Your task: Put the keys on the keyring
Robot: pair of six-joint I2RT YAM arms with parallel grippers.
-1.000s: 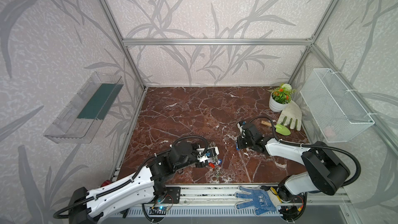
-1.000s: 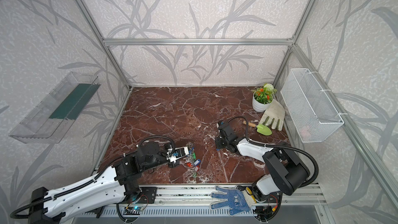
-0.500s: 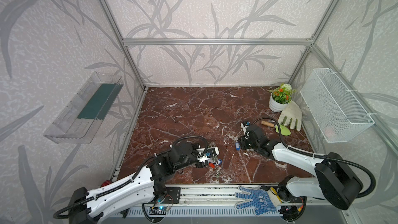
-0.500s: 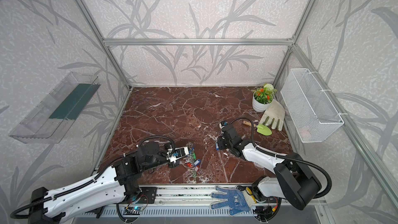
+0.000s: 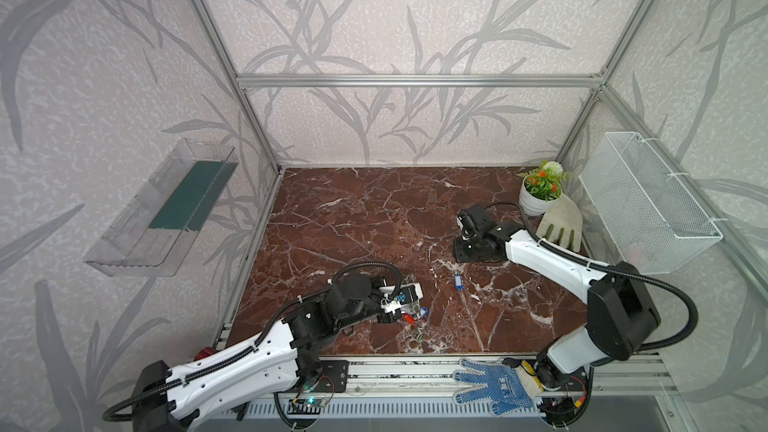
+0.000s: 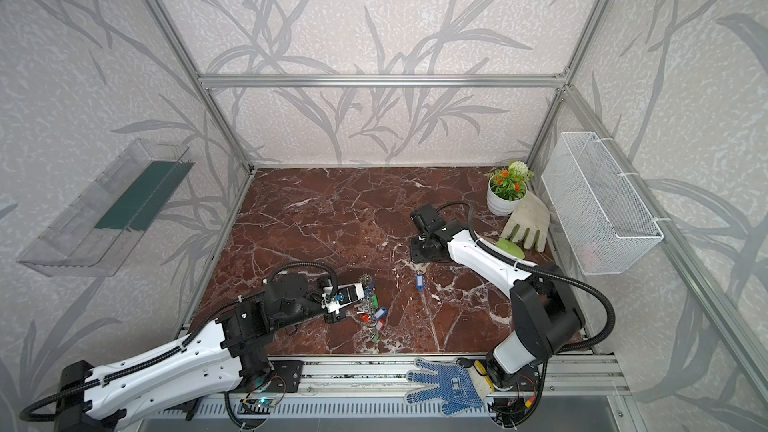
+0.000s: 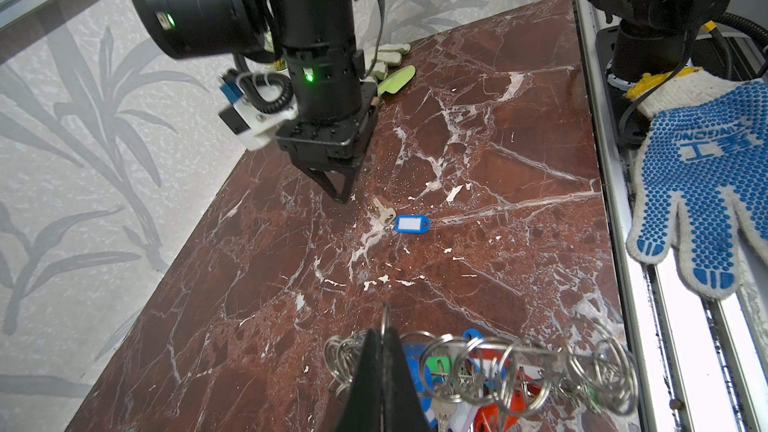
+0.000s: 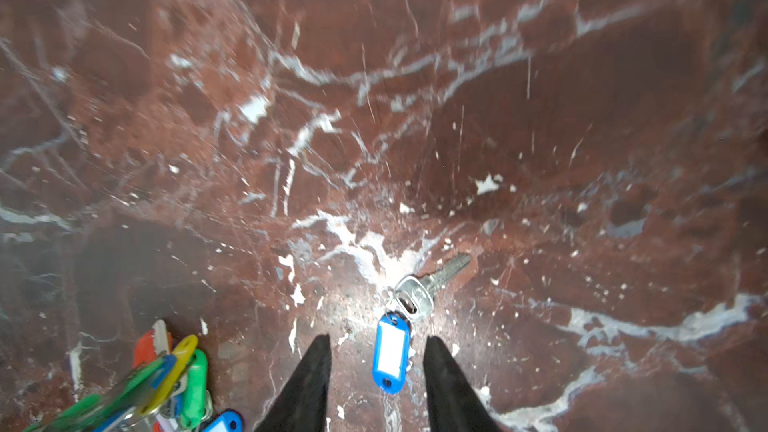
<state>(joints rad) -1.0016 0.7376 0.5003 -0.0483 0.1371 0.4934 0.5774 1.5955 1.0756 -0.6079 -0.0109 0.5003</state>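
Note:
The keyring (image 7: pixel 519 361) shows edge-on as a row of wire split rings, held just above the marble. My left gripper (image 7: pixel 382 332) is shut on one of its split rings. Several keys with red, green and blue tags (image 6: pixel 372 313) hang below it. In both top views the left gripper (image 5: pixel 409 308) is at the front centre. One more of the keys (image 8: pixel 432 284), with a blue tag (image 8: pixel 390 353), lies loose on the floor (image 5: pixel 458 281). My right gripper (image 8: pixel 377 342) is open above it, touching nothing. In a top view the right gripper (image 5: pixel 473 250) stands behind the key.
A plant pot (image 5: pixel 538 199), a beige glove (image 5: pixel 561 222) and a green trowel (image 6: pixel 511 248) sit at the back right. A wire basket (image 5: pixel 648 201) hangs on the right wall. A blue dotted glove (image 5: pixel 494 386) lies on the front rail. A clear shelf (image 5: pixel 166 209) hangs on the left wall.
My right gripper has opened and drawn back from the blue-tagged key, which now lies free on the floor. The left arm and the keyring have not moved.

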